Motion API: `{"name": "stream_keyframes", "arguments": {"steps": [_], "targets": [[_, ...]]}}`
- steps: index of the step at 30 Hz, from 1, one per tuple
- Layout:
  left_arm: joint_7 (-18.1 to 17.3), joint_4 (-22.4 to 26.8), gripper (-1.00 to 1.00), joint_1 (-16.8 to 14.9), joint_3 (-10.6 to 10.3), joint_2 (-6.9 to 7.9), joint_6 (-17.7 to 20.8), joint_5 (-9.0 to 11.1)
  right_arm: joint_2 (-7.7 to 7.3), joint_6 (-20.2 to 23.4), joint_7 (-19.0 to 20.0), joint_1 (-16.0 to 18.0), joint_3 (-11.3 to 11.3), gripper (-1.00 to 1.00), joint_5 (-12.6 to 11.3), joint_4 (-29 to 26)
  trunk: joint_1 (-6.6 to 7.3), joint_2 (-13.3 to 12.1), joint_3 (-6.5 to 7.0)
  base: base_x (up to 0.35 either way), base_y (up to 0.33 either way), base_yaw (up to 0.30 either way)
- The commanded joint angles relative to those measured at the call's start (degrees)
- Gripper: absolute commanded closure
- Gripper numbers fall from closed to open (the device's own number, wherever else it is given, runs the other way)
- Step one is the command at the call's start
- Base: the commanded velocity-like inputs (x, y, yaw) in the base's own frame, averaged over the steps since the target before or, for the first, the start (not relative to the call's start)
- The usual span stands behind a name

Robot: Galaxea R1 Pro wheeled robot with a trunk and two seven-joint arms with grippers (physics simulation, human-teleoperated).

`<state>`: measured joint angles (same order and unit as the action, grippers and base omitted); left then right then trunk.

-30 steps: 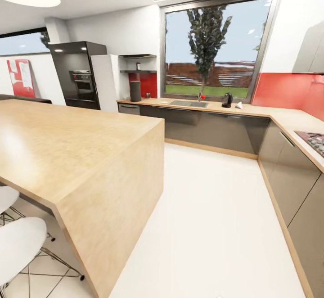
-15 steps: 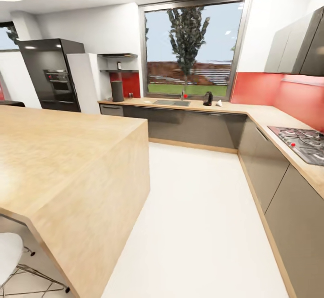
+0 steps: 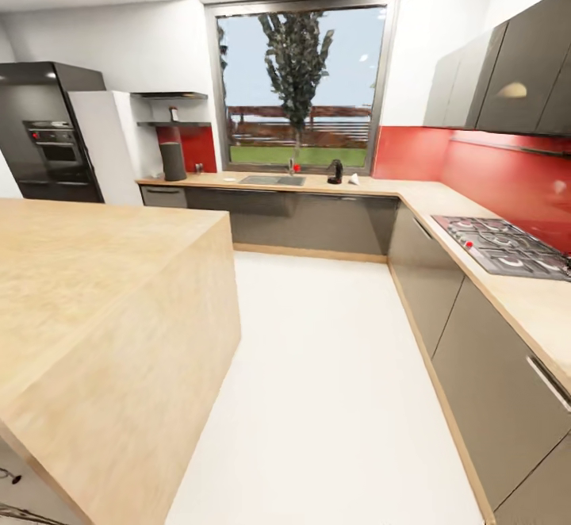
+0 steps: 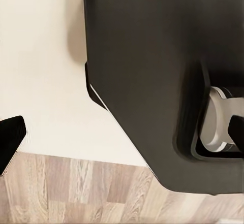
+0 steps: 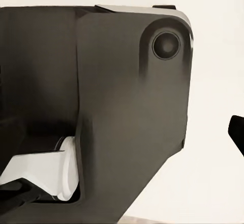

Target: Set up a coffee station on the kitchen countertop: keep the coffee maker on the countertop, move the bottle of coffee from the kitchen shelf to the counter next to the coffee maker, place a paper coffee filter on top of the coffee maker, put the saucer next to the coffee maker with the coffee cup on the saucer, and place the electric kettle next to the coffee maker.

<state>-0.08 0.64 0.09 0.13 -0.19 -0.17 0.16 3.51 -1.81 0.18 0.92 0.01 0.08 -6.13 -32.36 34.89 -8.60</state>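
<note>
Far off, a small off-white paper cone filter (image 3: 354,179) is lying near the light-wood countertop's (image 3: 317,185) back edge, likely flimsy, wanting a gentle rim pinch; neither gripper's state is telling.

Wooden island (image 3: 95,287), gas hob (image 3: 496,246), black oven (image 3: 51,144), perhaps built-in.
</note>
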Motion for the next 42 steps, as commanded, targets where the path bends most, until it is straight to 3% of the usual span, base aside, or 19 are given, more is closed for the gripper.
{"name": "stream_keyframes", "arguments": {"steps": [1,30,42], "targets": [[0.0,0.1,-1.00,0.0,0.0,0.00,0.0,0.0,0.01,-0.2,0.0,0.0,0.0,-1.00,0.0,0.1,0.21,-0.3,0.08,0.000,0.000,-0.250],[0.0,0.1,-1.00,0.0,0.1,0.01,-0.1,0.0,0.09,-0.2,0.0,0.0,0.2,-1.00,0.1,0.1,6.58,-12.0,4.95,0.000,0.000,-0.231],[0.0,1.2,-1.00,-0.2,0.0,-0.17,0.0,0.0,0.17,-0.2,0.0,0.0,0.2,-1.00,0.2,0.1,6.58,-12.0,4.95,0.000,0.000,-0.005]]}}
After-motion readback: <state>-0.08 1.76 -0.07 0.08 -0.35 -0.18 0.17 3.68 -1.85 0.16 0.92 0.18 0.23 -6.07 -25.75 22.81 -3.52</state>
